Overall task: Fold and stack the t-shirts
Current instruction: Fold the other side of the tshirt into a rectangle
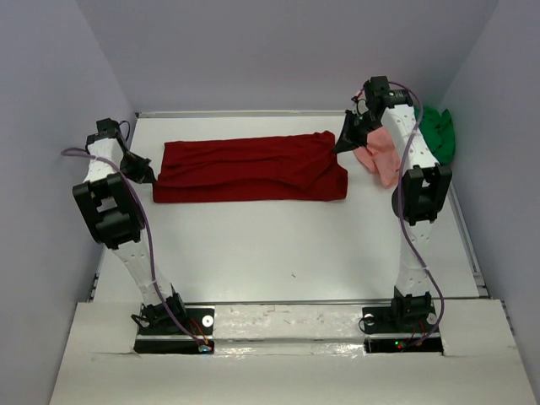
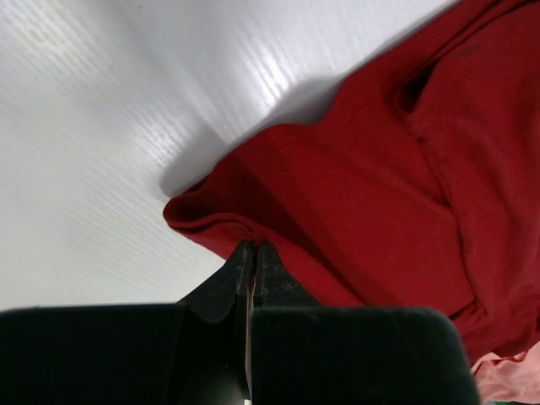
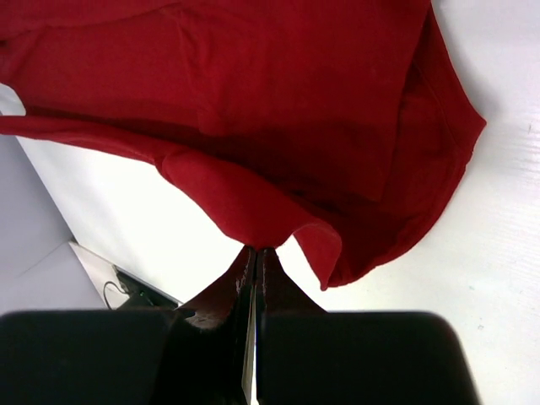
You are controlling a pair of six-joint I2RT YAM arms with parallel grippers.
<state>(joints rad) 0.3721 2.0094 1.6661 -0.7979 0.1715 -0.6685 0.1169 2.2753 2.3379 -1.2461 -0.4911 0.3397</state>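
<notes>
The left gripper (image 2: 253, 251) has its fingers pressed tight on the left edge of the dark red shirt (image 1: 253, 169). The right gripper (image 3: 256, 253) pinches its far right corner, which looks a little lifted, though that is hard to see. The dark red shirt lies long across the white table (image 1: 278, 245). The pink shirt (image 1: 381, 153) and green shirt (image 1: 439, 133) sit bunched by the right wall.
</notes>
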